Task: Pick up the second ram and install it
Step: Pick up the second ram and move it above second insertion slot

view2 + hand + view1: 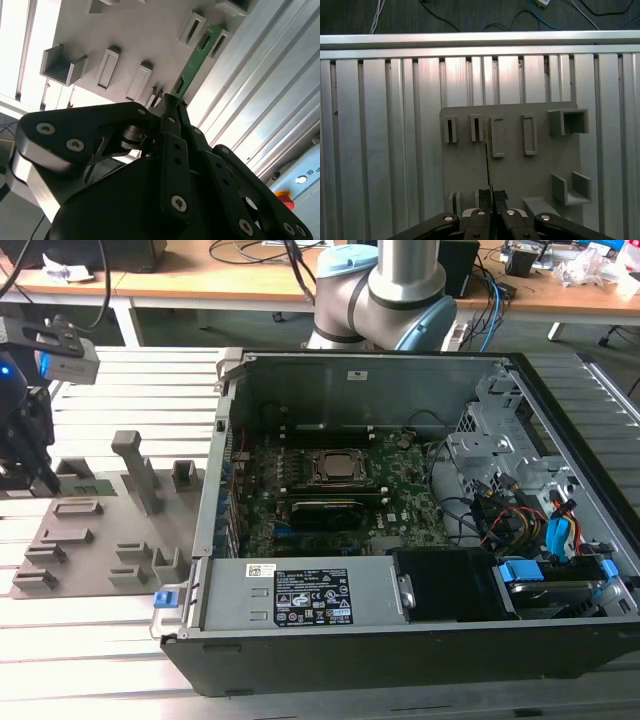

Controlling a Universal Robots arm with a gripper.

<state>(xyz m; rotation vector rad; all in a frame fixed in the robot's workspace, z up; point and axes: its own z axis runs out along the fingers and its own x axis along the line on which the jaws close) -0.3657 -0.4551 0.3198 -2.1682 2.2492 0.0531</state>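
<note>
One downward-pointing claw (490, 197) pinches second ram (195, 60).

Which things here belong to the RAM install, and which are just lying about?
Job: second ram, gripper shut on it, grey fixture plate, motherboard.
Lying about: power supply, drive cables, blue desk cable.

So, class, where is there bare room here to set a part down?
Bare: the slatted table in front of the grey fixture plate, and again behind it, beside the computer case. Crowded: the plate's blocks, where the gripper grips the second ram, and the case's cabled interior.
</note>
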